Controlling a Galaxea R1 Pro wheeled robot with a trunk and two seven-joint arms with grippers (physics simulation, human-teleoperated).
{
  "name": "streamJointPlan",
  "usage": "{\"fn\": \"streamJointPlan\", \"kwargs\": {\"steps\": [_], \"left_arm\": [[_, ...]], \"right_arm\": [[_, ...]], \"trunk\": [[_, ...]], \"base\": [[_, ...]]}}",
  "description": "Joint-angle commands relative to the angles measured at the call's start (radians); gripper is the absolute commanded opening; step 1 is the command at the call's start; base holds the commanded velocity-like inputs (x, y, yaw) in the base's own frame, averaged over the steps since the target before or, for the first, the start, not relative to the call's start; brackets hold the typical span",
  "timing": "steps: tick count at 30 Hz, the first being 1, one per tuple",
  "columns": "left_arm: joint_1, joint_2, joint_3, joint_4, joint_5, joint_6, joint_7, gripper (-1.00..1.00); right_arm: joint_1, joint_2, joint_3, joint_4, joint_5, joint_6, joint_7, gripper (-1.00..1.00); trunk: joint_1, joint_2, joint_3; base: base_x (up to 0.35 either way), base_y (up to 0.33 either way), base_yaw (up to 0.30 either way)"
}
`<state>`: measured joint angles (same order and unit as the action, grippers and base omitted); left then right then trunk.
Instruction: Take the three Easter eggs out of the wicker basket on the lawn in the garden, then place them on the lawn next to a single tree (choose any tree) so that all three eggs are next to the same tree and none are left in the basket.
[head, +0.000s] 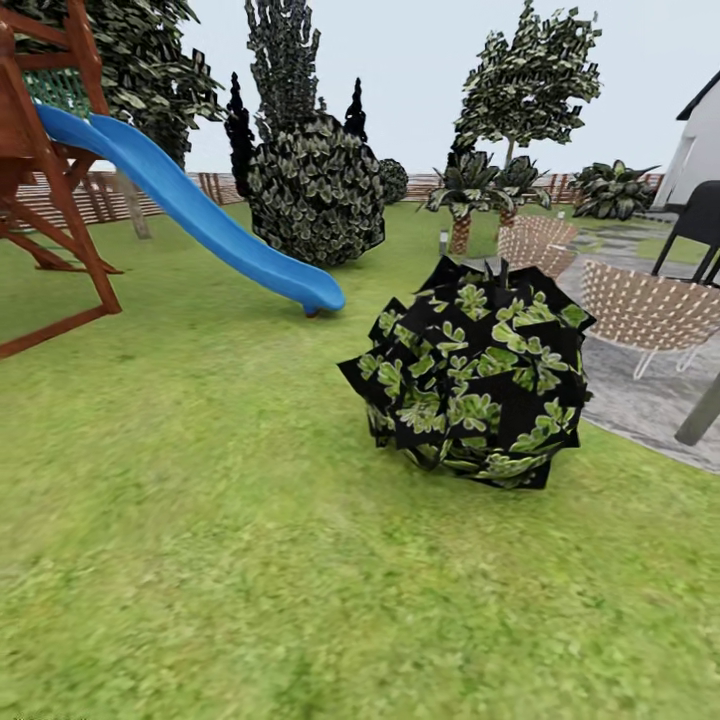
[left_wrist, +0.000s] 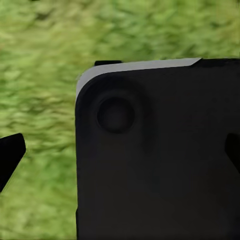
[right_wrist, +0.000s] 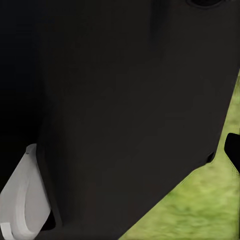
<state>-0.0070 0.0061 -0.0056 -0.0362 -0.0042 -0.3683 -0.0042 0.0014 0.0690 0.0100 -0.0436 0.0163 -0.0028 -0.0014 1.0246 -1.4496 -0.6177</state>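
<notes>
Can't tell if either claw is apart or together, both wrist cams are mostly blocked by dark robot body over grass. No basket or eggs around, just lawn, a leafy bush and a blue slide. I'd keep turning slowly, scanning for the basket.

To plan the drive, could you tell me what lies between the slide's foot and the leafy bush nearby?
In the head view, just bare lawn separates the slide and bush.
</notes>
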Motion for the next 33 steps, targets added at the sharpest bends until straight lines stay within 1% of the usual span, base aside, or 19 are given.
{"fn": "streamJointPlan", "kwargs": {"steps": [1,33], "left_arm": [[-0.001,0.000,-0.001,0.001,0.000,-0.003,0.000,1.00],[-0.001,0.000,-0.002,0.001,0.000,-0.011,0.000,1.00]], "right_arm": [[0.000,0.000,0.001,-0.001,0.002,0.000,0.000,1.00],[0.000,0.001,0.001,0.000,0.002,0.000,0.000,1.00]], "trunk": [[0.000,0.000,-0.001],[0.000,0.000,-0.001]], "base": [[0.226,0.264,0.246],[0.207,0.274,0.248]]}}
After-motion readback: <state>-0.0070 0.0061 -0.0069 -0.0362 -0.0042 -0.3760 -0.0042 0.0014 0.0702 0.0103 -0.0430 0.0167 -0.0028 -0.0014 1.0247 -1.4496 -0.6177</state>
